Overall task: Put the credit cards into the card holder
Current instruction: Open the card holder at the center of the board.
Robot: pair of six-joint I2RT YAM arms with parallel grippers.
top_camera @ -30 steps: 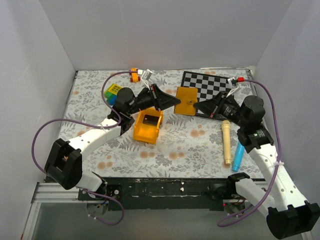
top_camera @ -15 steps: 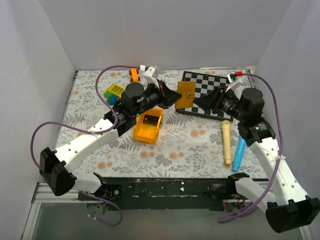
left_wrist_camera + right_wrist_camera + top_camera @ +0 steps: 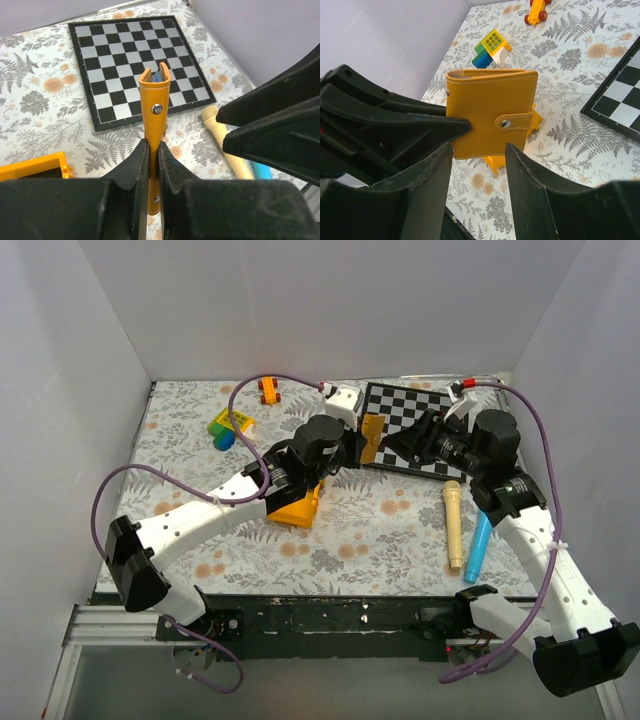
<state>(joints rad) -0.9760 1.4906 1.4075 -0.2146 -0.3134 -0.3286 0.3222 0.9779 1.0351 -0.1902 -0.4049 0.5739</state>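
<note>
**Flowered tabletop below, wallet pinched on edge in mid-air**

Nearest the action, the left gripper (image 3: 151,148) is clenched on the lower edge of the card holder (image 3: 154,97). It holds the wallet upright on edge, clear of the table, and the snap strap looks fastened. The right gripper (image 3: 479,146) faces it with jaws spread, both fingers in front of the wallet's strap face, not touching as far as I can see.

That thin pinch worries me. If the right fingers shove at the strap or flap, the holder could twist or slip free and drop toward the yellow bin (image 3: 297,508) below the left gripper. The two claws are nose to nose, so a misjudged advance could knock them together. With the stud done up, nothing can go in yet, and I can't spot the credit cards from any angle.

On the flowered cloth (image 3: 380,530), a wooden stick (image 3: 453,525) and a blue pen (image 3: 477,548) lie behind the right gripper, beside its arm. The chequered board (image 3: 400,405) sits under and beyond that gripper. Toy blocks (image 3: 230,425) and an orange toy car (image 3: 268,390) lie well off to the left gripper's outer side. Plain white walls (image 3: 330,310) close the table in.
</note>
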